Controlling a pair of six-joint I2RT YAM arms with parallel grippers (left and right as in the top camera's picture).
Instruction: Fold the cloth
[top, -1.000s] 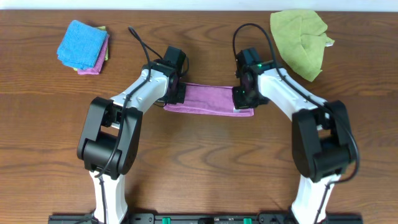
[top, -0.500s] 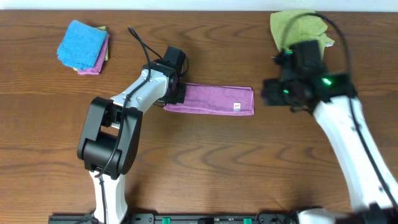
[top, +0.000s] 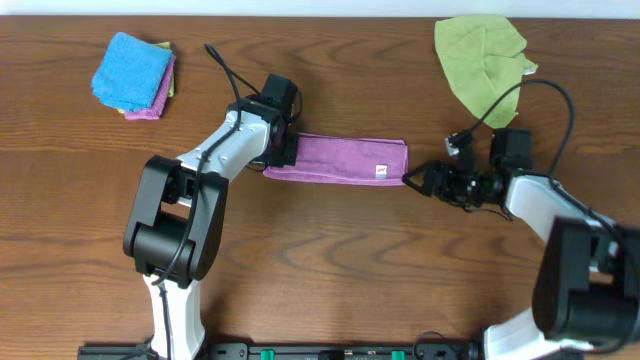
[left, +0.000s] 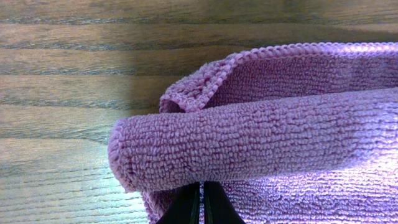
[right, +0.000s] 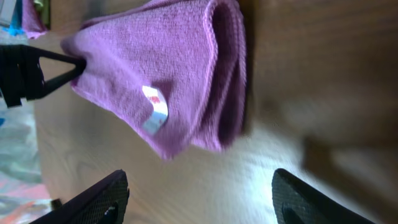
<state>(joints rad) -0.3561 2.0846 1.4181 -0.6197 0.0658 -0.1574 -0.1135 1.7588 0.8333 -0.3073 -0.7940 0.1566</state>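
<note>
The purple cloth (top: 335, 160) lies folded into a long narrow strip across the middle of the table, a white tag near its right end. My left gripper (top: 281, 152) sits at the strip's left end. In the left wrist view its fingers (left: 189, 208) are pressed together on a purple cloth (left: 261, 143) layer under a rolled fold. My right gripper (top: 414, 183) hovers a little above the table just right of the strip's right end, open. In the right wrist view its wide-apart fingers (right: 99, 199) frame bare wood, with the cloth (right: 168, 81) ahead of them, untouched.
A stack of folded cloths, blue on top (top: 133, 73), sits at the back left. A crumpled green cloth (top: 480, 65) lies at the back right, beyond my right arm. Black cables trail behind both wrists.
My right gripper let go of the cloth's right end, opened, swung away to the right, and rose a little beside that end. The left gripper and the strip stayed put.
</note>
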